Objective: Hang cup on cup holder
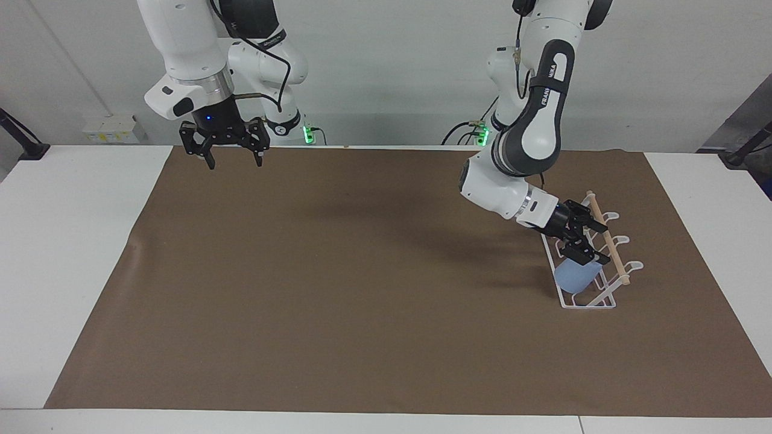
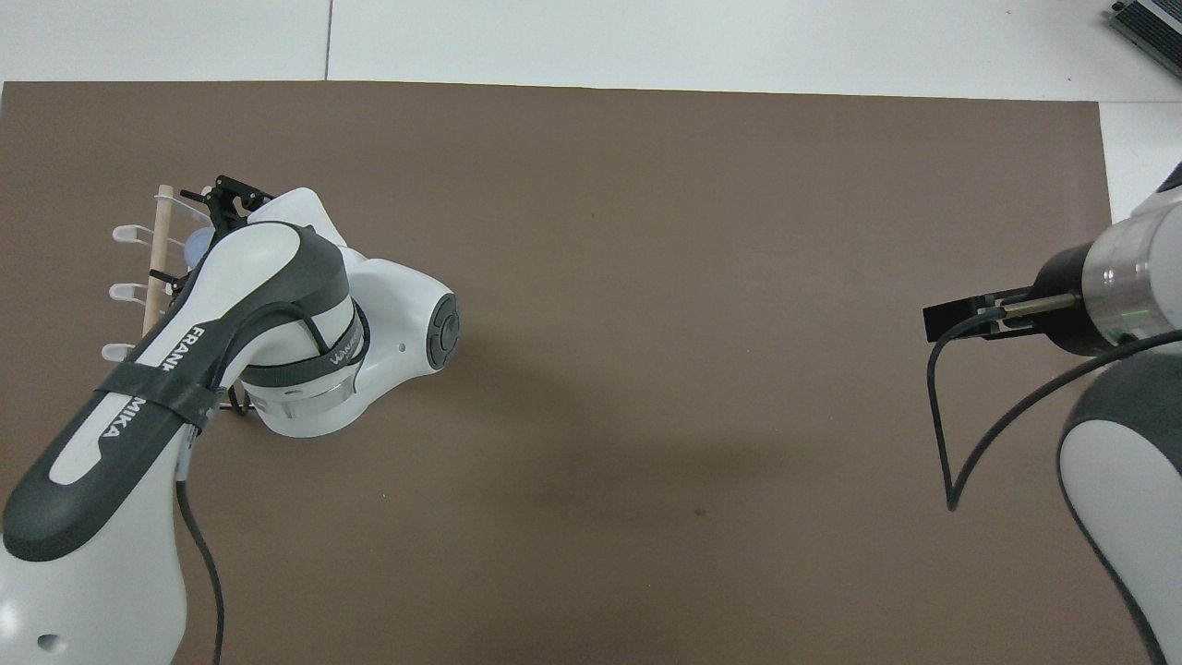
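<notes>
The light-blue cup (image 1: 575,277) rests mouth-down in the white wire cup holder (image 1: 590,305), on a prong at the end farther from the robots, below the wooden rod. My left gripper (image 1: 594,242) is open just above the cup, its fingers spread beside the rod, with nothing between them. In the overhead view only a sliver of the cup (image 2: 193,249) shows past the left arm, next to the holder's rod (image 2: 159,249). My right gripper (image 1: 234,161) is open and empty, waiting in the air over the mat's edge near its own base.
A brown mat (image 1: 362,289) covers most of the white table (image 1: 72,253). The left arm's elbow and forearm (image 2: 305,351) hang over the mat beside the holder.
</notes>
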